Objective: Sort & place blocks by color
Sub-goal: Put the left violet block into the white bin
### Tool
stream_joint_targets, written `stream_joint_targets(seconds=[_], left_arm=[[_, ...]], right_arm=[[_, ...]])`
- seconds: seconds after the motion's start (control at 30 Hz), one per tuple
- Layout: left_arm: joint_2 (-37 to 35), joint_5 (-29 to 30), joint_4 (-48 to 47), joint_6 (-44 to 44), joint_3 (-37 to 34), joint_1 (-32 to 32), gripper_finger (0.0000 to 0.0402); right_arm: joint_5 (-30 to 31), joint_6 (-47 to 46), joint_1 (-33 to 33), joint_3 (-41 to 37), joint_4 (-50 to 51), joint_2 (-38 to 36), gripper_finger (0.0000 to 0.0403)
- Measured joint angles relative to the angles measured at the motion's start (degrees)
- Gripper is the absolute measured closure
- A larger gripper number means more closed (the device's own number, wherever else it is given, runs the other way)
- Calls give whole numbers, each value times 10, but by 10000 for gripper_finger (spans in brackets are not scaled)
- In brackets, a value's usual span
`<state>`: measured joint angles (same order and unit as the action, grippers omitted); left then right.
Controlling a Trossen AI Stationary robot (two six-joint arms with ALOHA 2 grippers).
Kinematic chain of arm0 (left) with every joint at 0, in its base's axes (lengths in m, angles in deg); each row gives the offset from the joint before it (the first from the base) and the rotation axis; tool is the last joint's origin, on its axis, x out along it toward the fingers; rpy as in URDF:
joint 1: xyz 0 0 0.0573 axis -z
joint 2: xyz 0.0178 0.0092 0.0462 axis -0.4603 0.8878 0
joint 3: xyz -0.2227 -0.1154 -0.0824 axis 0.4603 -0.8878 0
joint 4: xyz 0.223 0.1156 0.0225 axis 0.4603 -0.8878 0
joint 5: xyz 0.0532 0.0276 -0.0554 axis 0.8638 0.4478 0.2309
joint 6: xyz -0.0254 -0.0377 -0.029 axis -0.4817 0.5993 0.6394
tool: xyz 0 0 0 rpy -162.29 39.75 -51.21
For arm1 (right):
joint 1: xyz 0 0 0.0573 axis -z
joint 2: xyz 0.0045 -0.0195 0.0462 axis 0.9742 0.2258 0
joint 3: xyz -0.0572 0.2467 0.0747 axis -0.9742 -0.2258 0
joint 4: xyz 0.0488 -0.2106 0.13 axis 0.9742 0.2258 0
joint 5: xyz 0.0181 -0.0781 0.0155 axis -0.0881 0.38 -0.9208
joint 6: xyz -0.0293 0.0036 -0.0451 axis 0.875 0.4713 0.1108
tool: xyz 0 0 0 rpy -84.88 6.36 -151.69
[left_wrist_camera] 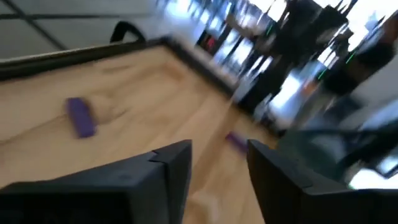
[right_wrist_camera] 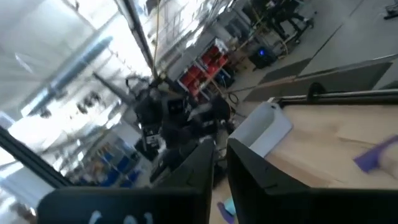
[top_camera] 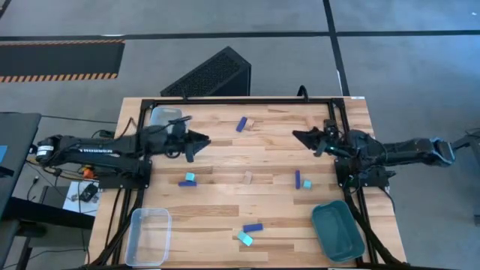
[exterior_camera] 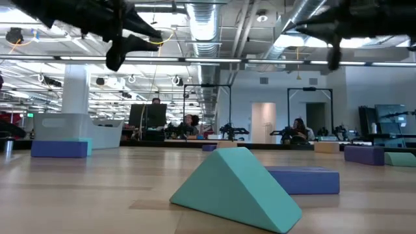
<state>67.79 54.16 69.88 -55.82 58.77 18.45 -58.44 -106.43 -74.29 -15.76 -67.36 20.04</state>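
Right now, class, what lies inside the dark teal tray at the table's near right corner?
From above, the dark teal tray looks empty: only its bare floor shows, no blocks. The low view does not show the tray at all.

I see a pale wood table (top_camera: 225,161), planked, smooth with a soft sheen. The blocks (exterior_camera: 237,188) look matt, some bare wood. Clear glossy plastic bins (top_camera: 148,236), a matt teal tray (top_camera: 337,231), dark matt arms (top_camera: 97,148).

Scattered blocks (top_camera: 248,229) between both arms
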Motion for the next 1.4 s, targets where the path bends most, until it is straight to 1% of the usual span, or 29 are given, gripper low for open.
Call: stream_joint_targets(seconds=[0.13, 0.2, 0.27, 0.4, 0.47, 0.53, 0.63, 0.7, 0.8, 0.9, 1.03, 1.17, 1.27, 1.4], left_arm=[[34, -3, -169, -72, 98, -34, 230], [50, -4, -205, -108, 129, -44, 227], [66, -16, -203, -139, 139, -46, 227], [111, -46, -206, -182, 139, -41, 232], [137, -64, -220, -183, 139, -37, 232], [160, -87, -241, -161, 139, -29, 233], [181, -134, -307, -102, 139, -6, 233], [188, -147, -371, -78, 139, 22, 233], [189, -137, -460, -64, 139, 79, 233], [189, -116, -511, -49, 139, 134, 233], [189, -100, -536, -32, 139, 195, 233], [189, -83, -539, -23, 139, 236, 233], [189, -75, -540, -17, 138, 253, 233], [189, -72, -540, -12, 138, 259, 233]], right_arm=[[1, 33, -20, 103, 5, 94, 317], [4, 32, -25, 150, 50, 124, 315], [18, 21, -32, 198, 134, 148, 315], [66, -5, -54, 284, 347, 184, 315], [91, -22, -70, 313, 431, 203, 315], [107, -39, -86, 332, 471, 222, 315], [119, -53, -103, 341, 481, 241, 315], [120, -47, -110, 342, 481, 256, 315], [120, -45, -113, 342, 498, 278, 315], [118, -58, -109, 342, 495, 303, 312], [79, -37, -95, 342, 450, 336, 292], [27, 4, -81, 342, 382, 366, 255], [4, 11, -71, 342, 350, 375, 226], [0, 11, -69, 345, 344, 368, 201]])
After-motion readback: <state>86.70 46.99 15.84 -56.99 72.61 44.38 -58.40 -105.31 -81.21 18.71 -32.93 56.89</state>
